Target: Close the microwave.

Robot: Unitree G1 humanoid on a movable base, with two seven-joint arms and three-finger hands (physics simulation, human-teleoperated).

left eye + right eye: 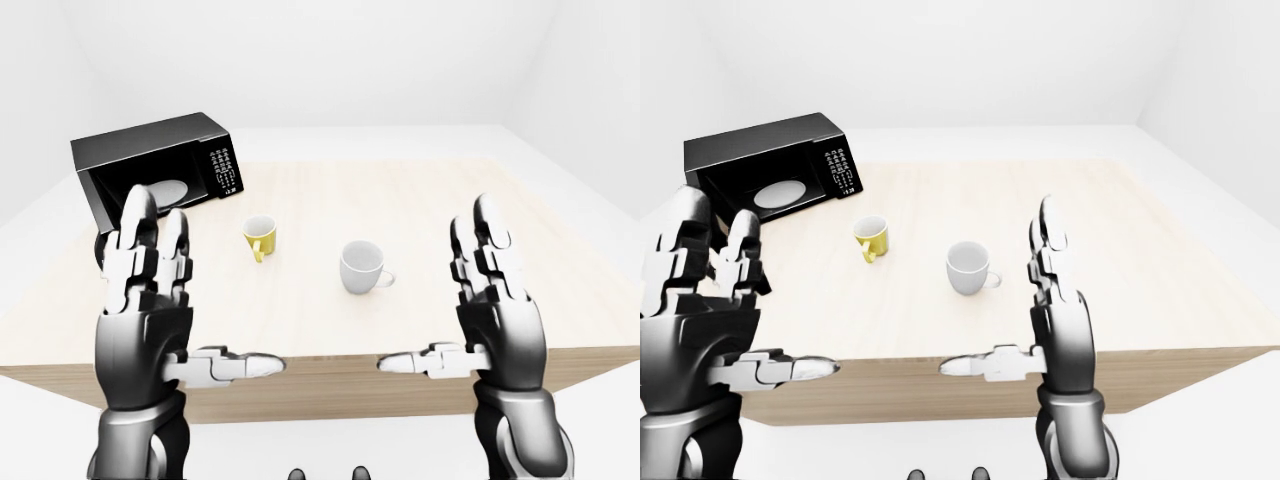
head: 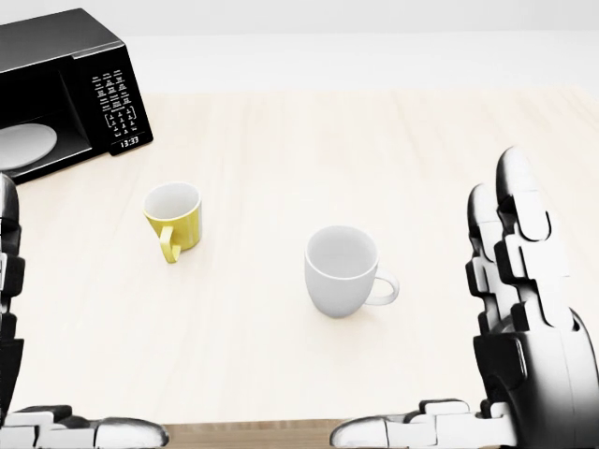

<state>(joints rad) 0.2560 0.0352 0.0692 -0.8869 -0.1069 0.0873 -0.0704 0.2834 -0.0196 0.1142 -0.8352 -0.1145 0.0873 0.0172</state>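
Left robot hand [image 1: 165, 320], as I see it from the left-eye view: glossy grey-black segmented metal, fingers upright and spread, thumb jutting sideways toward centre, holding nothing; in the head view it is cut off at the left edge. Right robot hand [image 1: 495, 310]: same jointed build, fingers extended and apart, thumb pointing inward, empty; both hang over the near edge of the surface [image 2: 309, 140], which is pale, matte, faintly wood-grained and rectangular, with a thicker tan edge along the bottom. White mug [image 2: 343, 271]: smooth, rounded, upright, handle to the head view's right, standing between my two hands and further up the view. Yellow mug [image 2: 174, 217]: smooth cylinder, white inside, handle toward the view's bottom, left of the white mug and well apart from it. Microwave [image 2: 65, 89]: black glossy box at the surface's upper left corner, keypad with white marks and a lit clock on its right panel, cavity open with a white round plate [image 1: 778, 192] inside. Its door is hard to make out; the left robot hand hides that side in the left-eye view.
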